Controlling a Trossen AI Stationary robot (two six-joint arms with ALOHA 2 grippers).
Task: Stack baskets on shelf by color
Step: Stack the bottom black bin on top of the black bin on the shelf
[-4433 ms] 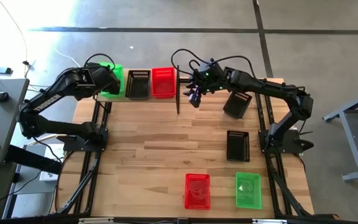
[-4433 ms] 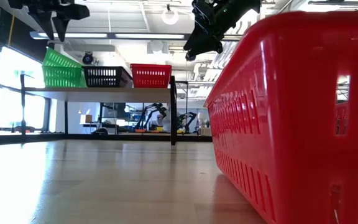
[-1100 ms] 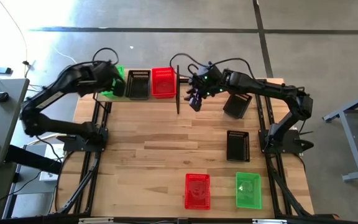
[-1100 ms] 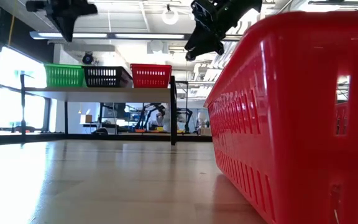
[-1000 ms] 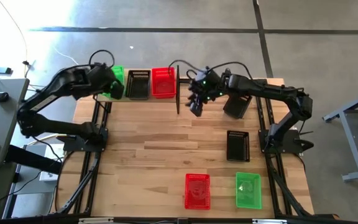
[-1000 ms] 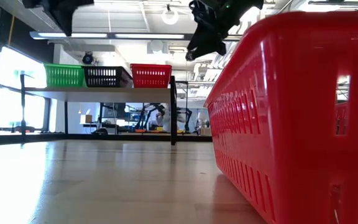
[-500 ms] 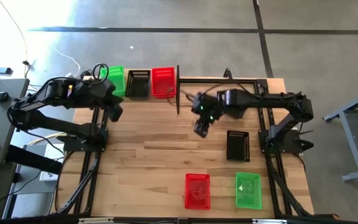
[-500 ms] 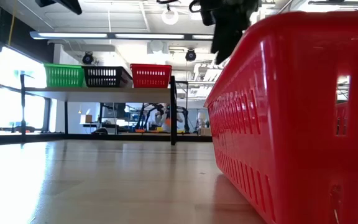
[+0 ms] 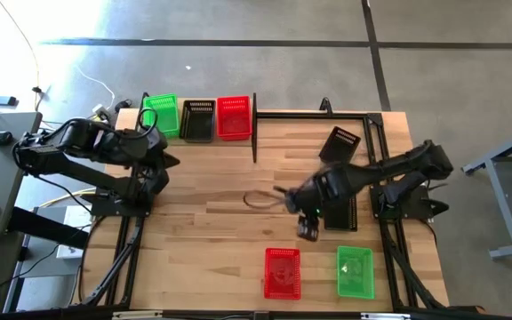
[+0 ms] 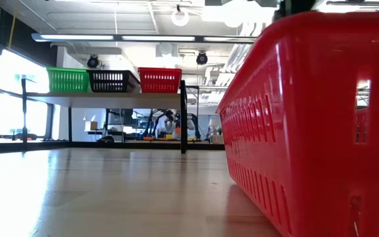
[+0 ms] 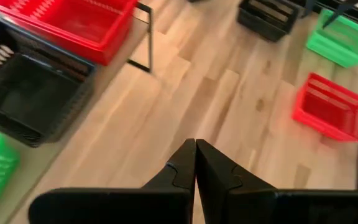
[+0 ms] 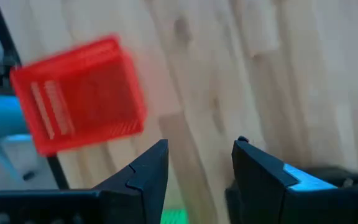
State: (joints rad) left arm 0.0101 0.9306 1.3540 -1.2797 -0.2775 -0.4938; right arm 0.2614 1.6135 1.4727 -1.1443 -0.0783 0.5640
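High view is showing the light-wood plank table (image 9: pixel 212 204) carrying everything, with the shelf (image 9: pixel 252 124) as landmark at its far edge: pale plank top, thin black metal posts. Three rectangular plastic mesh baskets are sitting side by side on the shelf, green basket (image 9: pixel 161 115), black basket (image 9: pixel 197 119), red basket (image 9: pixel 234 117); all three are looking empty from above. Well away from the shelf, at the table's near edge, a second red basket (image 9: pixel 282 272) and a second green basket (image 9: pixel 355 271) are sitting side by side. Between those and the shelf, a black basket (image 9: pixel 341 207) is lying partly under the right arm, and another tilted black one (image 9: pixel 339 144) is sitting nearer the shelf's right end. Right gripper (image 9: pixel 308 230) is hovering above bare table, just to the shelf side of the near baskets, jaws spread, holding nothing. Left gripper (image 9: pixel 169 162) is hanging beside the shelf's green end, jaws pressed together, nothing between them.
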